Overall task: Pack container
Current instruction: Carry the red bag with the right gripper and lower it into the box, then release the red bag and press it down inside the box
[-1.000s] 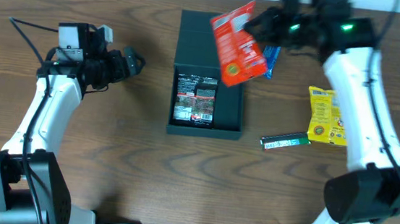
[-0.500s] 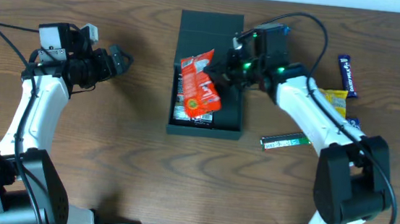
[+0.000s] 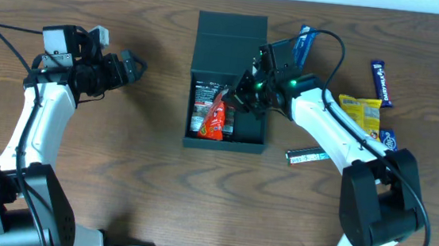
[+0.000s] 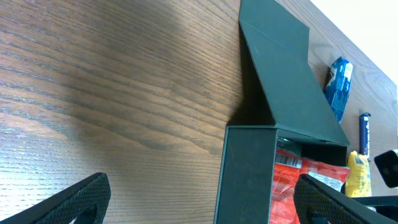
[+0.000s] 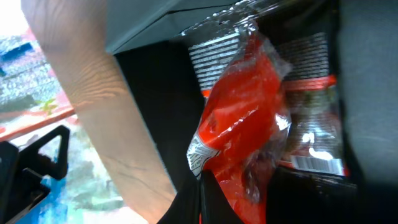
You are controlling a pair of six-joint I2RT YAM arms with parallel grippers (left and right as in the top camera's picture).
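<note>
Overhead view: the dark teal-green rigid rectangular container sits at the centre of the brown wood-grain table. Its hinged flap lid lies open toward the far edge.

The right gripper reaches into the container from the right side. Its jaws are pressed together on one edge of a glossy red plastic snack packet. This packet stands on edge inside the container, over a dark printed foil packet that lies flat on the container floor. Right wrist view: the red packet rises from the fingertips, with the dark packet behind it.

The left gripper hovers over bare table, well apart from the container on its left side. Its jaws are spread wide and hold nothing. Left wrist view: both fingers show at the lower frame corners.

On the table, right of the container:
- a bright blue packet beside the lid;
- a yellow flat packet;
- a dark blue bar;
- a thin green bar near the front right corner.
</note>
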